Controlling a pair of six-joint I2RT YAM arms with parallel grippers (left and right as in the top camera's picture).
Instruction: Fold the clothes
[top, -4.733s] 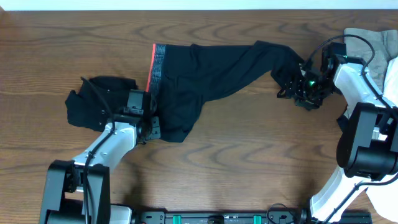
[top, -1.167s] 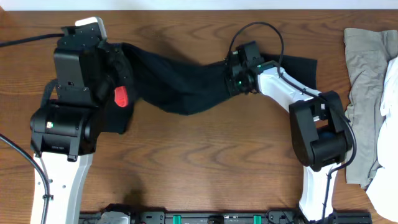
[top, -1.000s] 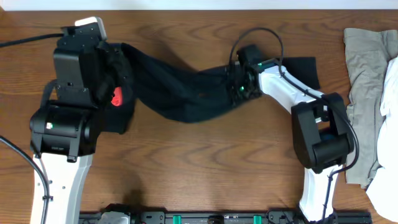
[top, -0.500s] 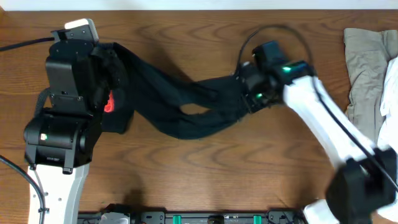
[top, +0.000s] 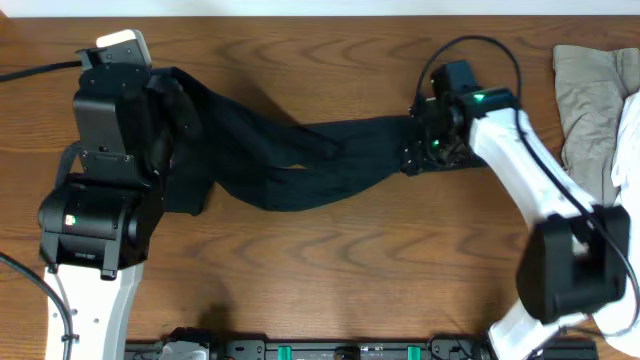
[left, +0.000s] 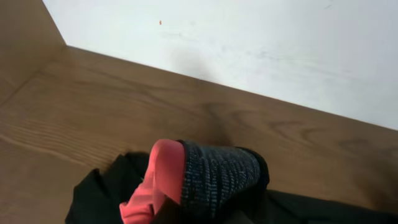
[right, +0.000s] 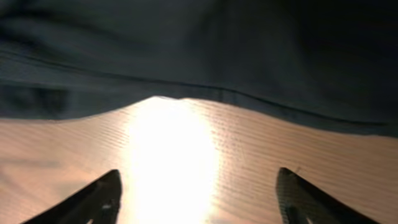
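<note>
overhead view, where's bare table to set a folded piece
Widest bare wood: the front strip of the table, below the black pants, between the arm bases. A narrower band runs along the back edge. Crowded: the middle, where the pants span from left arm to right gripper, and the right edge, under the khaki and white pile.

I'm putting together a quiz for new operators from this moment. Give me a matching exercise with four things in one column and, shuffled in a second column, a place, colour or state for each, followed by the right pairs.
Column 1
1. black pants
2. khaki garment
3. right end effector
4. waistband edge

Column 2
A. red-orange
B. open
C. drawn out across the middle of the table
D. lying at the table's right end

Pairs: 1-C, 2-D, 3-B, 4-A
</note>
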